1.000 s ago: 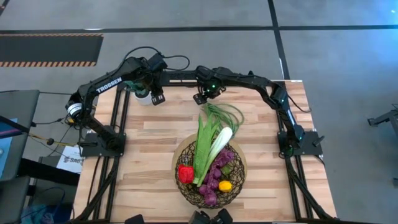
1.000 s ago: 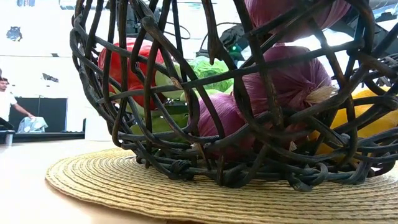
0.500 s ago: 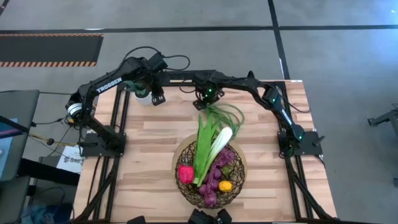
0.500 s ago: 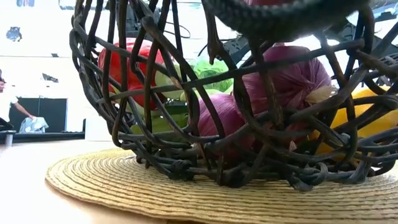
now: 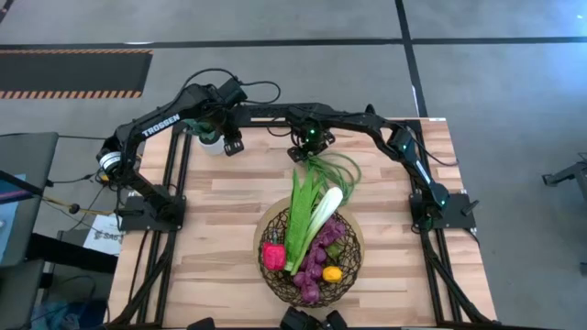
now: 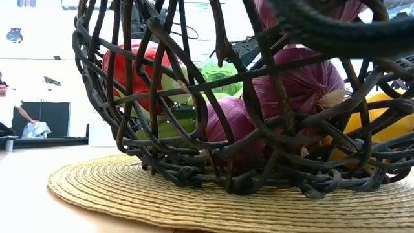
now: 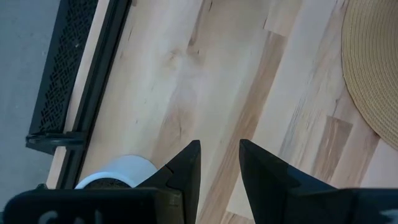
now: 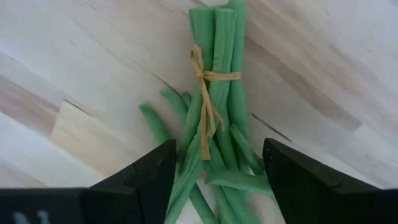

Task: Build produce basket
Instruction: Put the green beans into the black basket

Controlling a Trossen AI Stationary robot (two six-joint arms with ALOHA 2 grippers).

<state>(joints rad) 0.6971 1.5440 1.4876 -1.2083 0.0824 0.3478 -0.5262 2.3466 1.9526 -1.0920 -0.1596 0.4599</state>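
Over table's far edge | right gripper [image 8: 211, 171] wide open, empty, above one green-bean bundle [image 8: 214, 93] | one basket [image 5: 275, 275]

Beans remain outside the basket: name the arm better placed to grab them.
Right. The right gripper hovers over the tied green beans, jaws open astride them. The left gripper waits beside the white pot.

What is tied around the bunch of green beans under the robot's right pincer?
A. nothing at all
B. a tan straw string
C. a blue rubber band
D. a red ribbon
B. In the right wrist view, a tan straw string is knotted around the green beans, which lie on the wooden table between the open fingers of the right pincer.
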